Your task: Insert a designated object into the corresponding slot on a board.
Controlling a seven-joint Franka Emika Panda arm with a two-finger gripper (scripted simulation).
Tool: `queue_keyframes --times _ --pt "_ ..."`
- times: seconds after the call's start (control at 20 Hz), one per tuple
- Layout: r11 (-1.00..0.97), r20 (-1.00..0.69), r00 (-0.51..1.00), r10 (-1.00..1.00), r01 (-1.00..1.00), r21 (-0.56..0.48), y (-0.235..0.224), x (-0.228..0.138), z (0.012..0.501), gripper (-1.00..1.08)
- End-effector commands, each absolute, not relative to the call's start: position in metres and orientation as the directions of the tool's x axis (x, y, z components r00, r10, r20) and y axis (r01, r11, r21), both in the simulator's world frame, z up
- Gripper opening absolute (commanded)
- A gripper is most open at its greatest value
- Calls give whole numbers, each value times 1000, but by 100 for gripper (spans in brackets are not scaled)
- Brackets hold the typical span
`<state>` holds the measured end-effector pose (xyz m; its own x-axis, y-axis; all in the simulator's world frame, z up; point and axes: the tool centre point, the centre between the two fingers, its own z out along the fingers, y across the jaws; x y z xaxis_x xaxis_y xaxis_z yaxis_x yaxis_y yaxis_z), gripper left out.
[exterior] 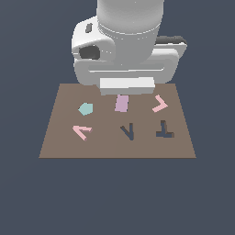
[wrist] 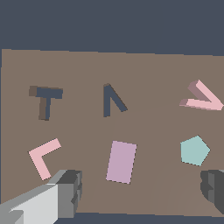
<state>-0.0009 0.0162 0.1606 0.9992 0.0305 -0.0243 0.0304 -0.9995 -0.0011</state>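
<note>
The brown board (exterior: 105,147) lies flat under the arm and fills the wrist view (wrist: 153,74). The salmon-pink narrow V piece (exterior: 82,131) lies on the board toward the exterior view's left; it also shows in the wrist view (wrist: 202,97). The dark V-shaped slot (exterior: 127,131) is cut in the board's near middle and also shows in the wrist view (wrist: 113,99). My gripper (wrist: 140,192) is open and empty, with one finger (wrist: 68,192) on each side. It hovers above the board's far middle, away from the V piece. In the exterior view the white hand (exterior: 126,86) hides the fingers.
A paler, wider pink chevron (exterior: 159,103) (wrist: 43,157) lies at the exterior view's far right. A mauve rectangle (exterior: 121,103) (wrist: 122,161) lies under the hand. A teal pentagon (exterior: 85,108) (wrist: 194,150) and a dark T-shaped cut-out (exterior: 164,130) (wrist: 46,100) are also on the board.
</note>
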Motion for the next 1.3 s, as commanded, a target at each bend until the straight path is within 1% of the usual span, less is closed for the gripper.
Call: queue_keyframes --times 0.0,0.3,0.6,0.9,1.25 --pt "-1000 -24 999 30 30 -1 16 -1 161 100" --pt "-999 -24 998 51 51 -1 13 -1 159 100" --pt "-994 -23 994 111 111 -2 5 -2 153 100" --pt "-978 -20 978 210 210 -3 -10 -2 143 100" --pt "-928 -17 928 372 372 -4 -35 1 125 100"
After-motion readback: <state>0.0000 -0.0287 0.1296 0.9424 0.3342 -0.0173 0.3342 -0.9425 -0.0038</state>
